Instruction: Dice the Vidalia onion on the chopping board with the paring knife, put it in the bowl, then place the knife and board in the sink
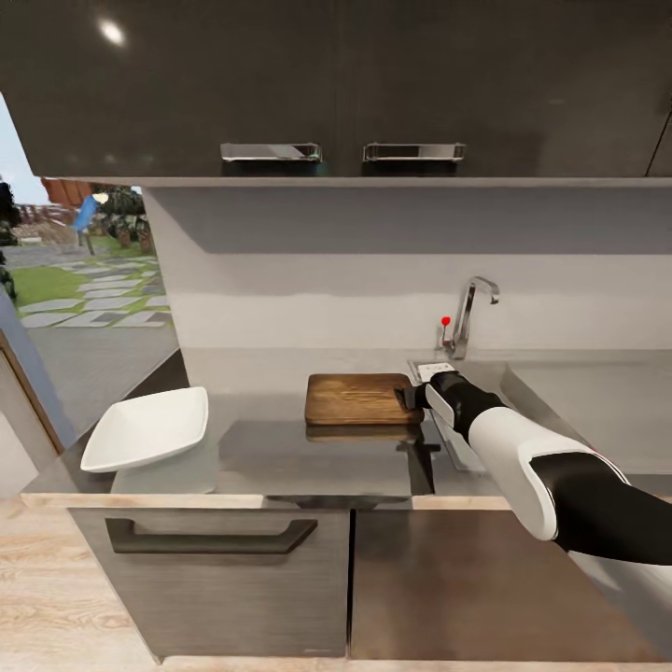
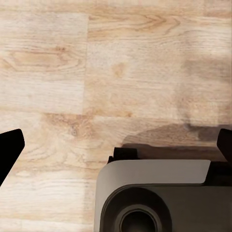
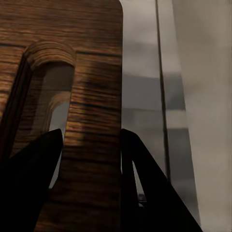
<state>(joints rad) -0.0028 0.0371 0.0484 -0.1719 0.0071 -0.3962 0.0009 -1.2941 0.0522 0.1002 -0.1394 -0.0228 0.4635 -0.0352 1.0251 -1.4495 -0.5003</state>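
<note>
**Right claw gripping the board's handle end**

The right claw (image 1: 411, 396) is reaching across the counter (image 1: 280, 457) and closing on the right-hand end of the board (image 1: 359, 397). In the right wrist view, its two dark fingers (image 3: 29, 179) are sitting on either side of the strip of wood beside the board's (image 3: 94, 96) handle slot, pressing against it, so the claw (image 3: 92, 159) is nearly closed and gripping the board.

The board is being held level just above the counter, about midway along it, with its long axis running along the counter and its slotted end pointing toward the sink (image 1: 597, 401). The sink is sitting at the counter's right end, its tap (image 1: 471, 313) rising at the back.

The bowl (image 1: 149, 427) is resting at the counter's left end, near the front edge, well apart from the board.

The left claw (image 2: 116, 145) is hanging over the wooden floor (image 2: 96, 72), its fingertips (image 2: 9, 145) spread wide and holding nothing.
</note>
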